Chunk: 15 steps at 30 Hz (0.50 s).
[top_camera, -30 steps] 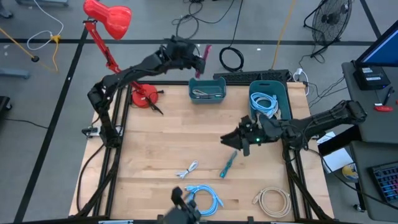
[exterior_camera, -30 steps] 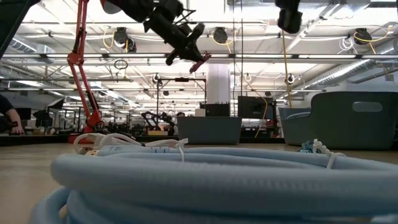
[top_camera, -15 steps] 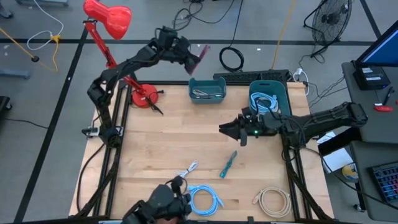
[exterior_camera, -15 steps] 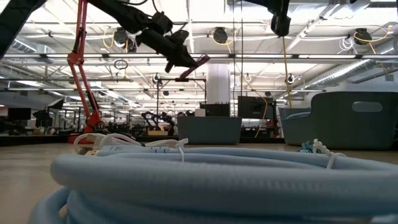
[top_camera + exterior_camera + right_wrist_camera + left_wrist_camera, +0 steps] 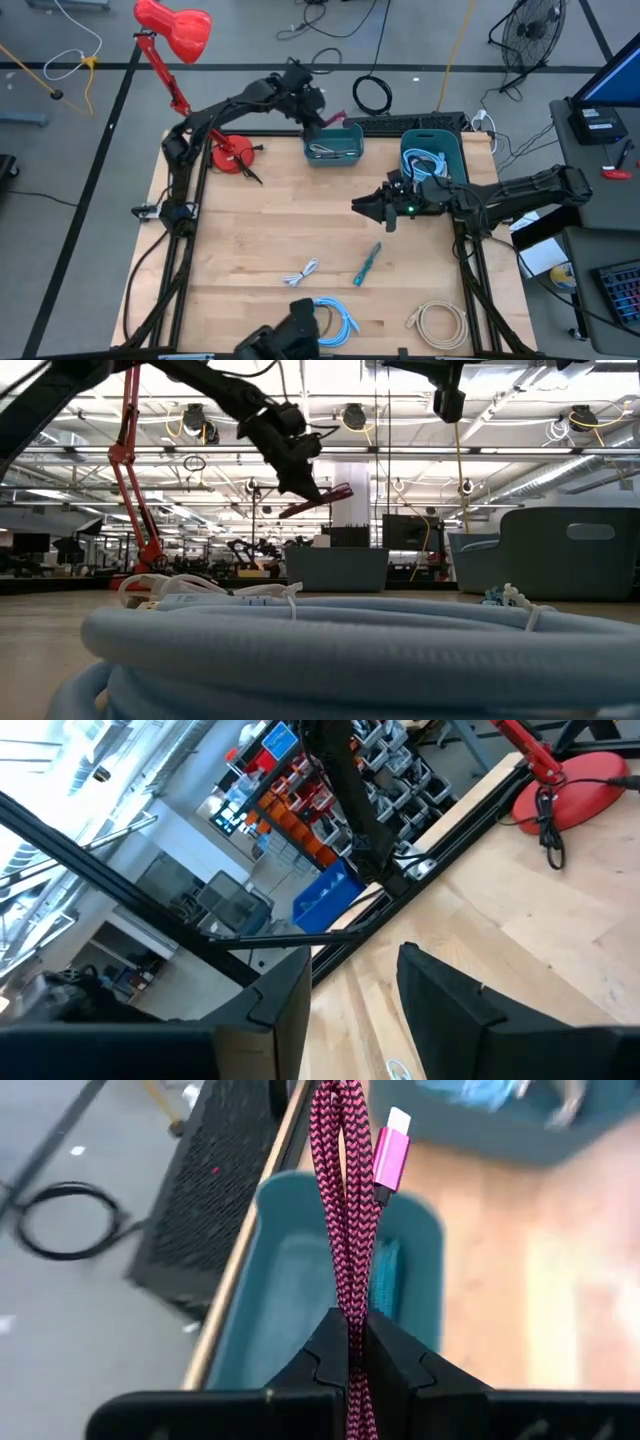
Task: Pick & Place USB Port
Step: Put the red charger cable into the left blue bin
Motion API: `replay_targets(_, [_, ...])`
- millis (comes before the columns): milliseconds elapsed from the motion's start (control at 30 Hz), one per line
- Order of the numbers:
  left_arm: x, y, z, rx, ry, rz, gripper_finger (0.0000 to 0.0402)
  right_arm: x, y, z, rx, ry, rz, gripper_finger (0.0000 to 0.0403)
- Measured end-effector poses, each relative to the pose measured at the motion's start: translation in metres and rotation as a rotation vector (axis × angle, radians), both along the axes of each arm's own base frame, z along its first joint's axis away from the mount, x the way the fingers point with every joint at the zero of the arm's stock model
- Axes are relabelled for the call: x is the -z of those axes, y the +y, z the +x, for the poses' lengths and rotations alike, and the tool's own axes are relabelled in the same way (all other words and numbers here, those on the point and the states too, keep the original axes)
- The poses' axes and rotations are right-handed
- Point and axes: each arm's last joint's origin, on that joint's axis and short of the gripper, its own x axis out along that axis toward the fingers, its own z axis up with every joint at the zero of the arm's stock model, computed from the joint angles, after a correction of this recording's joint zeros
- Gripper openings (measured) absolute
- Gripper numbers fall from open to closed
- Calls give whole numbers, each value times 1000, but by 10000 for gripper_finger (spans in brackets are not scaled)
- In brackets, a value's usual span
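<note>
My left gripper [image 5: 322,115] hangs over the far-left rim of a small teal bin [image 5: 333,146] at the table's far edge, shut on a pink braided USB cable [image 5: 345,1200]. The cable's pink plug [image 5: 391,1150] juts past the fingers above the bin [image 5: 300,1280]. In the low view the cable [image 5: 318,501] sticks out below the gripper [image 5: 300,478]. My right gripper [image 5: 364,207] hovers open over the middle of the table, empty, its fingers [image 5: 285,1000] apart. My left gripper pinches the folded bundle of the pink cable [image 5: 352,1342] between its two fingers, several strands together. The fingers slant down toward the bin. The bundle and the plug stick out beyond the fingertips, lifted clear above the bin.
A larger teal bin [image 5: 447,150] with blue cables stands at the far right. A white cable [image 5: 302,270], a teal cable [image 5: 366,263], a blue coil [image 5: 334,320] and a beige coil [image 5: 438,322] lie on the near half. A red lamp [image 5: 232,155] stands at the far left.
My left gripper has come down toward the small teal bin, rolling and tipping its fingers downward. The pink cable has swung from high above the table's far edge to just over the bin. My right gripper has shifted slightly toward the far edge.
</note>
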Motion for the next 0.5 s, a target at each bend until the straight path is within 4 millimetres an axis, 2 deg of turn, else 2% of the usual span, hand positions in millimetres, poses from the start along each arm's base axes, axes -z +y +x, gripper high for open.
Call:
replay_targets(133, [-12, -4, 19, 45, 136, 121, 13, 0, -2, 0, 7, 3, -2, 139])
replay_targets(233, [-12, -2, 32, 55, 183, 146, 13, 0, -2, 0, 5, 4, -3, 139])
replay_targets(333, [-7, 0, 42, 59, 216, 137, 13, 1, -2, 0, 5, 13, -4, 139])
replay_targets(500, [13, -1, 51, 71, 269, 94, 13, 2, -1, 0, 3, 20, -5, 139])
